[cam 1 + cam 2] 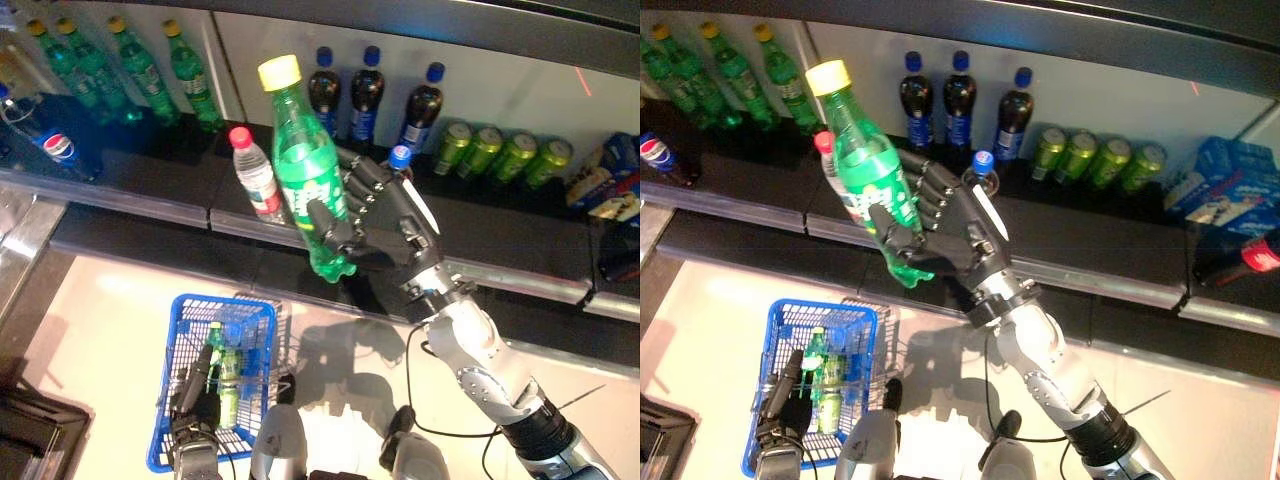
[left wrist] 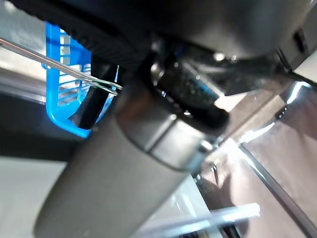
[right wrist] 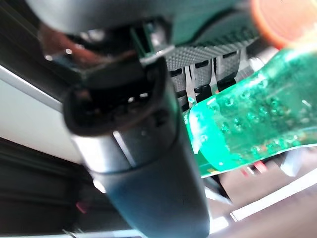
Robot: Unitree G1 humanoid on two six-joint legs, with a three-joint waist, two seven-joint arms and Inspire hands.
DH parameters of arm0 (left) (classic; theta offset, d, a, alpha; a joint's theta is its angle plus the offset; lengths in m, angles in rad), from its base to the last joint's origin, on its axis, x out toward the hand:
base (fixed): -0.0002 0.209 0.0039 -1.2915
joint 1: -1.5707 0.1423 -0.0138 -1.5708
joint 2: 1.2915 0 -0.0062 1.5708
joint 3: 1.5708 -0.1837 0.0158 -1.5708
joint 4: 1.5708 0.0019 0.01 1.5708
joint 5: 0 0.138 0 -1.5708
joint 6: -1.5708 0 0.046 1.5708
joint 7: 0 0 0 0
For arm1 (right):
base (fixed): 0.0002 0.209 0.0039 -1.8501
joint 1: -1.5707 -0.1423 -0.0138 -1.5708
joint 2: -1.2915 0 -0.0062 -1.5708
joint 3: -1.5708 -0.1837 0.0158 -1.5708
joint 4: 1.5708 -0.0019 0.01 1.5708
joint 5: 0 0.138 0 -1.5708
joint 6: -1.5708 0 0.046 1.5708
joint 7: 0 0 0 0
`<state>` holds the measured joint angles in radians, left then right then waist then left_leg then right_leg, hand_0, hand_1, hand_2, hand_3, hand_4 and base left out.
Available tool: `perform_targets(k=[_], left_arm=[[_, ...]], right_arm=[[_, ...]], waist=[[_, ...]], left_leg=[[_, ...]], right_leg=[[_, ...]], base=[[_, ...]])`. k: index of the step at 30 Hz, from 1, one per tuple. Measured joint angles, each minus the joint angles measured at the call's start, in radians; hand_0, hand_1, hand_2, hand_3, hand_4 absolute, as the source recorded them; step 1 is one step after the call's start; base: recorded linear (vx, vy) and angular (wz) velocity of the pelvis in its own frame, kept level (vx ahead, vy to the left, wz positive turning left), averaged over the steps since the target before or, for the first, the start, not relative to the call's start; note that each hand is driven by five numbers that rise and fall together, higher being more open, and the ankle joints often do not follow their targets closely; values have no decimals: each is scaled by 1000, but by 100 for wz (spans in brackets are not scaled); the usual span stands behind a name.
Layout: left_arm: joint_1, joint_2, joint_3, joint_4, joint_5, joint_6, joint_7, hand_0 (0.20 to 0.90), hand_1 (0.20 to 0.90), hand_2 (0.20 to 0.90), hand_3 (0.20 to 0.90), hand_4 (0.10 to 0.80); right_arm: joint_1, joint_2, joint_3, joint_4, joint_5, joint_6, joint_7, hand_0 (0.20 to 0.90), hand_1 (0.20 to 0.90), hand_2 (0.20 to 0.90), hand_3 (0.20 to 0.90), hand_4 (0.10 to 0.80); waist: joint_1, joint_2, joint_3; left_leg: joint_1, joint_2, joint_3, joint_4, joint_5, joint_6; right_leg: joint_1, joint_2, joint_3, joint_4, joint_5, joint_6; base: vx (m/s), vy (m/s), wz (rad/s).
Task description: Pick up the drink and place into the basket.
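Green drink bottle [image 1: 308,170], yellow cap [image 1: 279,71] uppermost, tilted slightly, held clear of the shelf [image 1: 150,190] and above the floor in front of it. Right hand [image 1: 378,225] wrapped round the lower half of the bottle, fingers [image 1: 355,190] curled over the label side, thumb [image 1: 325,235] pressed against the near side; base of the bottle projecting below the hand. Same grip visible in the right wrist view, green ribbed bottle body [image 3: 257,129] lying across the fingers.

Blue basket [image 1: 180,320] low down at the robot's left, hanging over the pale floor, well apart from the held bottle. One green bottle and light-green cans already inside it, lying among the wire walls. Left hand [image 1: 195,400] at the near edge of the basket, fingers closed round its handle.

On the shelf behind the held bottle: clear water bottle [image 1: 255,170] with red cap, just beside the green drink; blue-capped bottle [image 1: 399,157] partly hidden behind the right hand; three dark cola bottles [image 1: 365,95] with blue caps at the back; row of green cans [image 1: 500,152] to the right; row of green soda bottles [image 1: 120,65] at the far left.
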<state>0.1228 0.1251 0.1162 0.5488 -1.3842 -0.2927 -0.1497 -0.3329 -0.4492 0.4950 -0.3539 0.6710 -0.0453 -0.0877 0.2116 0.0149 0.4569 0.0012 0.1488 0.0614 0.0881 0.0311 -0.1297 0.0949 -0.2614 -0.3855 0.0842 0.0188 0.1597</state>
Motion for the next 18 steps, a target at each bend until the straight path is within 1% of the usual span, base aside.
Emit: perform_targets(k=[2,4,6,7,10,13,16,18], left_arm=[[1,14,-15,-77,2,3,-11,300,300,300,200,100],[3,18,-27,-150,2,9,-21,300,300,300,200,100],[7,24,-38,-261,3,37,-21,300,300,300,200,100],[8,32,-49,-296,3,41,-21,300,300,300,200,100],[10,67,-66,-424,17,85,-21,300,300,300,200,100],[9,92,-70,-519,27,121,-24,300,300,300,200,100],[9,97,-71,-598,34,159,-30,300,300,300,200,100],[9,105,-75,-628,37,182,-39,300,300,300,200,100]], right_arm=[[-20,21,29,1,-7,22,-7,300,300,300,200,100],[-38,32,53,2,-18,35,-13,300,300,300,200,100],[-56,55,82,19,-44,52,-29,300,300,300,200,100],[-59,63,87,24,-47,58,-33,300,300,300,200,100],[-60,69,102,25,-72,59,-61,300,300,300,200,100],[-63,77,104,34,-86,71,-94,300,300,300,200,100],[-64,91,101,56,-124,77,-140,300,300,300,200,100],[-67,100,104,76,-131,82,-157,300,300,300,200,100]], waist=[[29,0,0],[56,-2,-1],[89,-3,-2],[96,-4,-2],[126,-12,-7],[149,-19,-11],[171,-22,-12],[187,-23,-11]], left_leg=[[-14,-5,-27,0,5,0],[-25,-15,-47,0,8,2],[-25,-26,-56,0,10,5],[-26,-29,-61,1,10,6],[-45,-39,-97,3,12,5],[-60,-49,-114,1,21,5],[-72,-56,-146,1,24,3],[-78,-58,-158,1,25,2]], right_leg=[[9,4,-24,-5,-1,2],[15,1,-24,-7,-7,10],[36,-5,-31,-20,-10,14],[44,-7,-48,-20,-12,17],[53,-8,-53,-23,-23,28],[62,-8,-57,-38,-26,33],[78,-6,-98,-50,-28,35],[84,-3,-102,-53,-29,37]], base=[[41,18,37],[42,17,34],[38,4,33],[35,-16,36],[33,-17,34],[34,-36,30],[27,-22,30],[24,-25,18]])
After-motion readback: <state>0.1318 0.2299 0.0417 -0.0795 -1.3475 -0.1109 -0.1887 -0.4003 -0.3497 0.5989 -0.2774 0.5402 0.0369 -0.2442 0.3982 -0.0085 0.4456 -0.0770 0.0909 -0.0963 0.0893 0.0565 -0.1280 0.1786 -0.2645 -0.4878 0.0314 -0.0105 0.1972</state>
